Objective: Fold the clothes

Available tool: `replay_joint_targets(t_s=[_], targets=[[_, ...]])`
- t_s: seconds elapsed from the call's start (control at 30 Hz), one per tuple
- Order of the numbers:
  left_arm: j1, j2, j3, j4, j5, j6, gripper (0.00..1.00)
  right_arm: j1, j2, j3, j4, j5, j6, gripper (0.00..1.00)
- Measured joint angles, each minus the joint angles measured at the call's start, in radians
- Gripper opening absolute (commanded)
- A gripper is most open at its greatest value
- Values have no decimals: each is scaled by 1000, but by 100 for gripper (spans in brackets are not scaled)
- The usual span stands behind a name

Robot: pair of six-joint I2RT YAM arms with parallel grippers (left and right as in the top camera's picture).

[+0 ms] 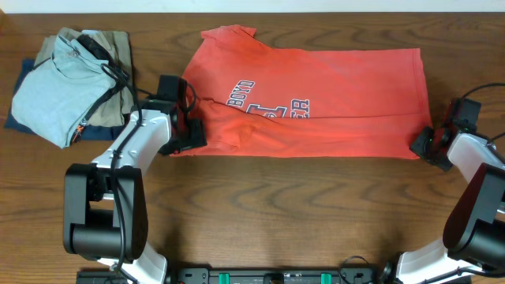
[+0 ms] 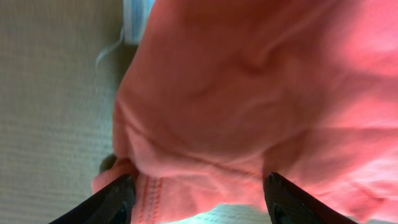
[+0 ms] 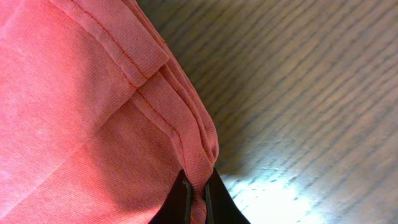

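Observation:
The clothes, a coral-red T-shirt (image 1: 316,99) with navy lettering, lie partly folded across the middle of the table. My left gripper (image 1: 189,132) sits at the shirt's lower left corner. In the left wrist view its jaws (image 2: 199,182) stand wide apart, open, with a bunched hem of red cloth (image 2: 186,186) lying between them. My right gripper (image 1: 422,144) is at the lower right corner. In the right wrist view it (image 3: 198,190) is shut on the doubled hem edge of the shirt (image 3: 93,112), pinched thin between the black fingers.
A pile of a light blue shirt (image 1: 55,99) and a tan garment (image 1: 110,51) lies at the far left on the wooden table (image 1: 300,205), close behind my left arm. Dark cloth shows under that pile.

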Motion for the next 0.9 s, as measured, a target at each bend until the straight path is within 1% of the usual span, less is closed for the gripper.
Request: replay_joint_targets(t_s=[0.23, 0.37, 0.43, 0.47, 0.5, 0.53, 0.57, 0.8, 0.83, 0.87, 0.9], targets=[[0, 1, -14, -66, -7, 0, 69, 0, -4, 0, -25, 63, 0, 1], [0, 1, -14, -73, -8, 0, 67, -2, -4, 0, -28, 80, 0, 1], [0, 1, -14, -73, -17, 0, 59, -2, -4, 0, -29, 87, 0, 1], [0, 1, -14, -72, -27, -3, 50, -2, -4, 0, -29, 89, 0, 1], [0, 1, -16, -70, -34, -2, 39, -2, -4, 0, -29, 90, 0, 1], [0, 1, -20, -63, -39, -2, 31, -2, -4, 0, -29, 92, 0, 1], [0, 1, -27, -57, -45, -3, 27, -2, -4, 0, -29, 93, 0, 1], [0, 1, -87, 18, -56, -4, 28, -14, -4, 0, -36, 97, 0, 1], [0, 1, -93, 29, -56, -4, 24, -14, -4, 0, -36, 98, 0, 1], [0, 1, -95, 34, -56, -4, 11, -14, -4, 0, -37, 99, 0, 1], [0, 1, -96, 37, -59, -6, 6, -14, -4, 0, -38, 100, 0, 1]])
